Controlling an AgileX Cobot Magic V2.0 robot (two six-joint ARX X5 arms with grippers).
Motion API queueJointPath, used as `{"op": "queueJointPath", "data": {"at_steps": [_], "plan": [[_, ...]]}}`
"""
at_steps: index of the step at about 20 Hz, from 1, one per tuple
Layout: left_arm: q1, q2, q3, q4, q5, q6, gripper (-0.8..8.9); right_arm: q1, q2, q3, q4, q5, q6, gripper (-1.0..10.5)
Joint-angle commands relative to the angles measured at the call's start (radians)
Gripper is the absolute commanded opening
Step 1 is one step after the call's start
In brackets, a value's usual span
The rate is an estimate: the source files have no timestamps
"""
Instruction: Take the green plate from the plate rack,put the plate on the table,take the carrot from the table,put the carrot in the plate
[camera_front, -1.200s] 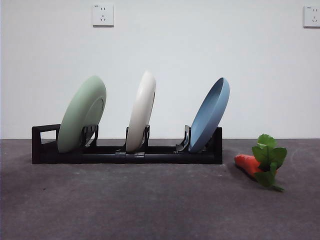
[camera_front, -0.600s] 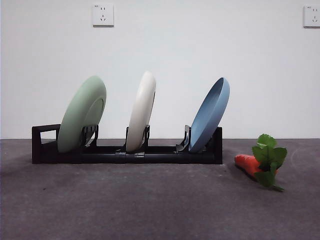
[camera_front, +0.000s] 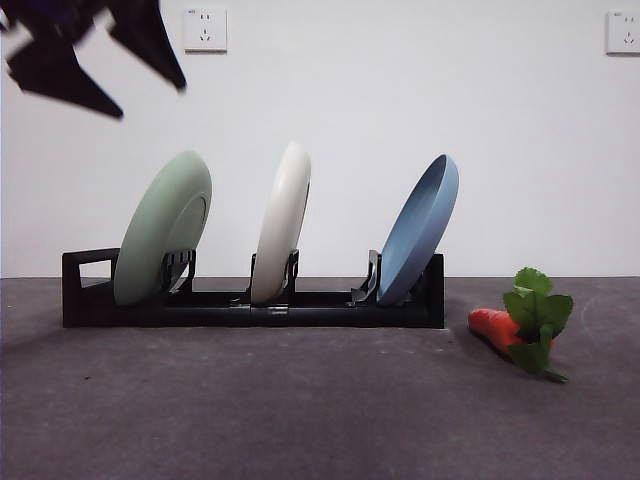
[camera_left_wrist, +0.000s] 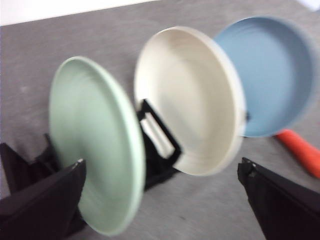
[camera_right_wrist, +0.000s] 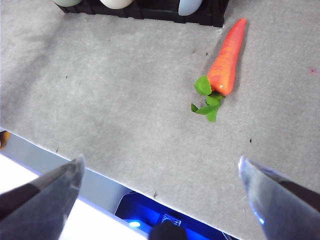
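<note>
Reaching for green plate (camera_front: 163, 227) | step 1, not yet grasped | plate sat in plate rack (camera_front: 250, 305) at its handle end | left gripper (camera_front: 95, 55) above rack, jaws spread, empty | right gripper (camera_right_wrist: 160, 200) parted, idle, well off rack | carrot (camera_front: 505, 332) on desk (camera_front: 300, 410) past rack's far end | next: likely descend, straddle plate rim, close.

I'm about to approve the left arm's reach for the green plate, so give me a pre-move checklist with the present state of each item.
1. Green plate seated in the plate rack, end slot by the loop handle: ok.
2. Left gripper jaws open wide, holding nothing: ok.
3. Left gripper above the green plate, apart from it: ok.
4. Gap between green plate and cream-white plate for a jaw: ok, though it looks narrow.
5. Table in front of the rack to set the plate down: ok.
6. Carrot lying beside the rack's far end, right gripper open above the table: ok.
</note>
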Motion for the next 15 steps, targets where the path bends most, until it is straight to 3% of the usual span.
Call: {"op": "queueJointPath", "data": {"at_steps": [1,8,12,14,15], "plan": [[-0.005,0.077,-0.002,0.080,-0.025,0.008,5.35,0.002,-0.002,0.001,0.005,-0.001,0.008,6.6],[-0.032,0.227,-0.002,0.204,-0.034,0.008,5.20,0.002,0.000,0.001,0.005,0.000,0.010,6.6],[-0.044,0.233,-0.002,0.215,-0.049,0.007,1.73,0.002,0.003,0.001,0.005,0.003,0.010,6.6],[-0.044,0.233,-0.002,0.212,-0.048,0.004,0.59,0.002,0.005,0.001,0.005,0.003,0.010,6.6],[-0.044,0.233,-0.002,0.212,-0.048,0.003,0.49,0.002,0.005,0.001,0.005,0.003,0.010,6.6]]}}
